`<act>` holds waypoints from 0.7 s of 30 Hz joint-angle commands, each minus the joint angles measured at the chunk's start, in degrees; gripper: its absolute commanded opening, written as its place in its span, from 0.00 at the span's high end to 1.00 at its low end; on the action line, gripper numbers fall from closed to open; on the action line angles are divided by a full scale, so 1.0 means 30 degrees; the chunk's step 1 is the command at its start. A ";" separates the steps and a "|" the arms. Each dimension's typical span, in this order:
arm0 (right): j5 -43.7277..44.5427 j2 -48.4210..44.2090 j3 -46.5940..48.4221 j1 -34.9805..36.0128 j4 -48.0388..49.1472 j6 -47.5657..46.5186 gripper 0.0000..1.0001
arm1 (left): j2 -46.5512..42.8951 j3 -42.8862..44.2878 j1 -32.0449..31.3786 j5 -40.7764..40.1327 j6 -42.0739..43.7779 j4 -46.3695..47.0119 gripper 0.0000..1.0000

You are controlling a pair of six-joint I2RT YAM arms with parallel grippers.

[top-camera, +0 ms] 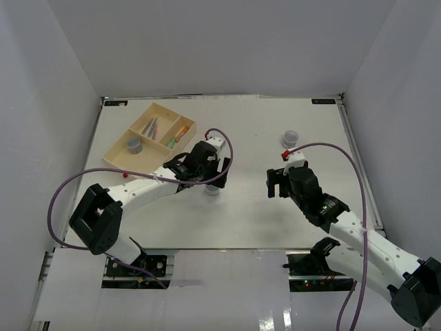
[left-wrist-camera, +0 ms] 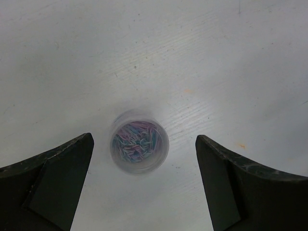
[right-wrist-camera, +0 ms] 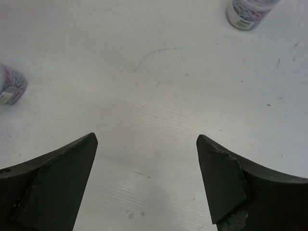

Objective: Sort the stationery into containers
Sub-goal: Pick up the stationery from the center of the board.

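Note:
The cream-yellow tray (top-camera: 174,112) lies at the far left. It holds thin pens (top-camera: 150,127), orange and green markers (top-camera: 177,135) and one greyish jar (top-camera: 134,145). A second jar (top-camera: 212,190), full of coloured clips, stands mid-table under my left gripper (top-camera: 209,181). In the left wrist view this jar (left-wrist-camera: 139,147) sits between the open jaws, nearer the left finger and touching neither; the gripper (left-wrist-camera: 144,138) is above it. A third jar (top-camera: 291,138) stands far right of centre. My right gripper (top-camera: 278,185) is open and empty over bare table (right-wrist-camera: 147,137).
A small red bit (top-camera: 125,175) lies near the tray's near corner. The right wrist view shows the far jar (right-wrist-camera: 248,12) at the top right and the middle jar (right-wrist-camera: 9,84) at the left edge. White walls enclose the table.

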 commanded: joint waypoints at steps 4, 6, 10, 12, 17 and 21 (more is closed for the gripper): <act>0.0861 -0.1508 -0.0959 -0.0776 0.0426 0.1552 0.10 | 0.2067 0.1887 -0.1279 -0.2979 -0.0377 -0.1226 0.02; 0.0861 -0.1567 -0.1018 -0.0893 0.0426 0.1581 0.10 | 0.2539 0.2153 -0.1514 -0.3506 -0.0582 -0.1550 0.02; 0.0627 -0.1567 -0.1106 -0.1011 0.0484 0.1522 0.10 | 0.3418 0.2564 -0.1690 -0.4328 -0.1021 -0.2543 0.03; 0.0539 -0.1538 -0.1193 -0.1098 0.0601 0.1522 0.10 | 0.3770 0.2740 -0.1749 -0.4504 -0.1371 -0.2751 0.06; 0.0246 -0.1421 -0.1340 -0.1215 0.0777 0.1522 0.10 | 0.4064 0.2857 -0.1778 -0.4680 -0.1842 -0.3191 0.19; 0.0188 -0.1421 -0.1399 -0.1245 0.0894 0.1464 0.10 | 0.3977 0.3004 -0.1807 -0.4622 -0.1959 -0.3397 0.39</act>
